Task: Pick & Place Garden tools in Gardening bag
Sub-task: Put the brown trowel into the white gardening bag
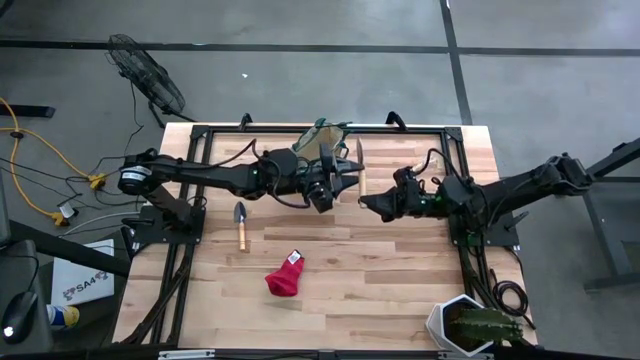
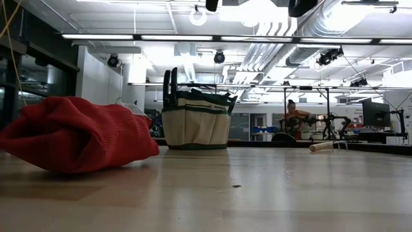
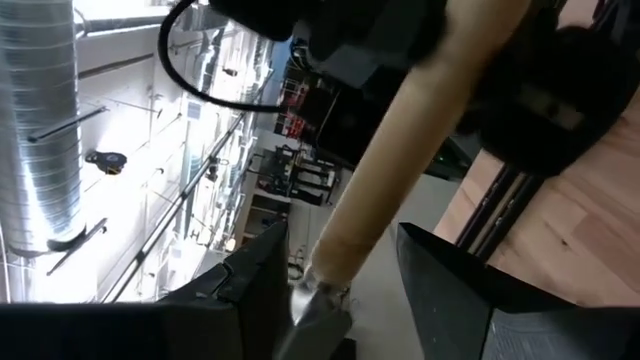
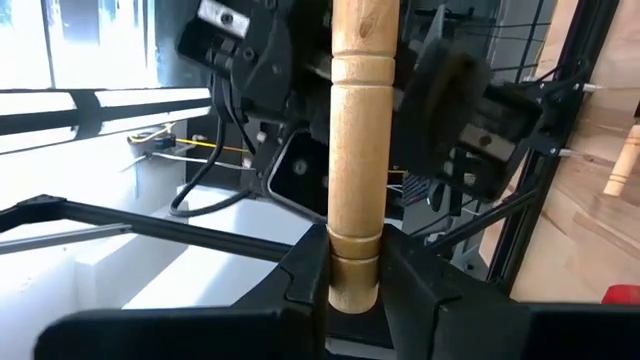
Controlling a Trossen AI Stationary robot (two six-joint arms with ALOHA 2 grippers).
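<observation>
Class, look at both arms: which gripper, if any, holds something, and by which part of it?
The right gripper is shut on the end of the wooden handle of a hand tool. The left gripper is open around that tool, not gripping.

Showing two dark jointed arms, black cabling looping alongside, matte black angular fingers.

Gardening bag: tan-olive canvas tote with dark green trim, standing upright at the table's 12 o'clock edge.
Trowel: wooden handle, metal blade, lying flat toward 9 o'clock of centre.
Red fabric piece: lying crumpled toward 6 o'clock.
Wooden-handled tool: being held up off the table, just at 3 o'clock of the bag.
</observation>
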